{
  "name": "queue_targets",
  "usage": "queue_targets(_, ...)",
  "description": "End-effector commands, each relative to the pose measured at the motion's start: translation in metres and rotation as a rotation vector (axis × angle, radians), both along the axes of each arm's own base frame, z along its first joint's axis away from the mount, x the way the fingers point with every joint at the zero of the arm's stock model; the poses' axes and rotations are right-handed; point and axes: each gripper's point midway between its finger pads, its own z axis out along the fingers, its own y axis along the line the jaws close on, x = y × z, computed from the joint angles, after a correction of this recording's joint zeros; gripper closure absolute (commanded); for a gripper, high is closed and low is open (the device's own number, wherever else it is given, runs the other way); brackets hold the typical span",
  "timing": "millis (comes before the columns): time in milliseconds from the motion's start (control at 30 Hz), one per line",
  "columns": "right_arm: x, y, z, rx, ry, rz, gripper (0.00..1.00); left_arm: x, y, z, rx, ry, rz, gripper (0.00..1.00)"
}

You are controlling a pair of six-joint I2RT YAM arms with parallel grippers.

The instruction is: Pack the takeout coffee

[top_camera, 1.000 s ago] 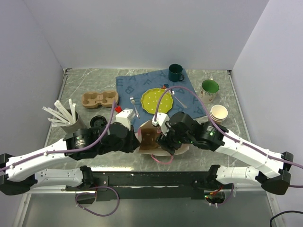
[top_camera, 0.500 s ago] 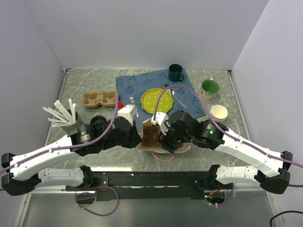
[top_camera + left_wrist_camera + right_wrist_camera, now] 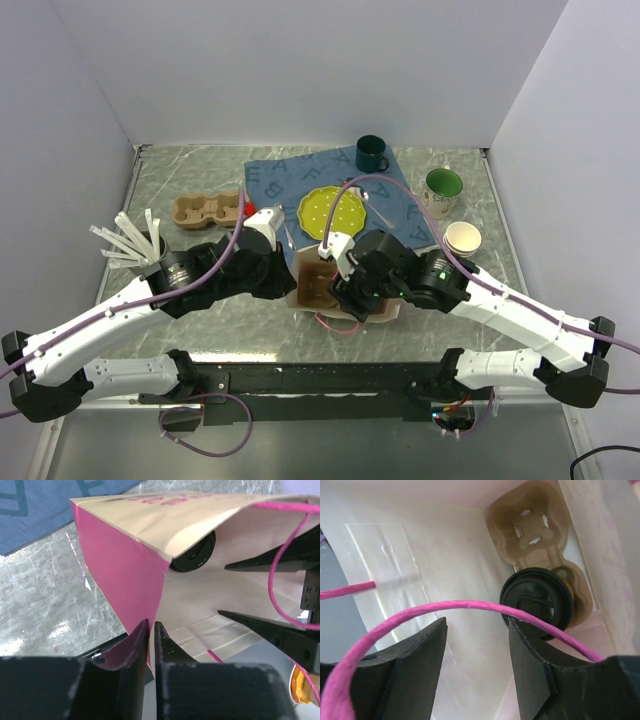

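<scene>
Top external: bench (image 3: 180, 180) carries a blue lettered cloth (image 3: 270, 180) toward its rear edge. Both arms converge on a pink paper bag (image 3: 315, 285) standing upright near the middle of the front edge, just in front of the cloth.

Right wrist: looks into the bag mouth. A moulded pulp carrier (image 3: 535, 510) lies against the bag's far end. The takeout coffee (image 3: 537, 600) sits in one of its pockets, black lid facing the camera, well inside the bag. Right gripper (image 3: 476, 625) is within the mouth, fingers spread wide and nothing between them. The pink cord handle (image 3: 455, 605) arcs across in front.

Left wrist: left gripper (image 3: 151, 630) at the bag's pink side fold, fingers almost together with only a slit between. Cannot tell whether paper is pinched.
</scene>
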Motion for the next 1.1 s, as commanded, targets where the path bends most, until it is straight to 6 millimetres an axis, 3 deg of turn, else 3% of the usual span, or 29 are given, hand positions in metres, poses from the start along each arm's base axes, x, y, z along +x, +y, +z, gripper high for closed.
queue_targets(0,0.007,-0.001,0.011,0.014,-0.015,-0.041,0.40,-0.001,-0.002,0.014,-0.030,-0.014,-0.031,0.83)
queue_targets(567,0.013,0.000,0.024,0.024,0.001,-0.099,0.39,0.006,0.005,0.029,-0.030,-0.063,-0.013,0.42)
queue_targets(1067,0.010,-0.003,0.041,0.066,0.009,-0.132,0.39,0.015,0.014,0.054,-0.033,-0.144,0.018,0.12)
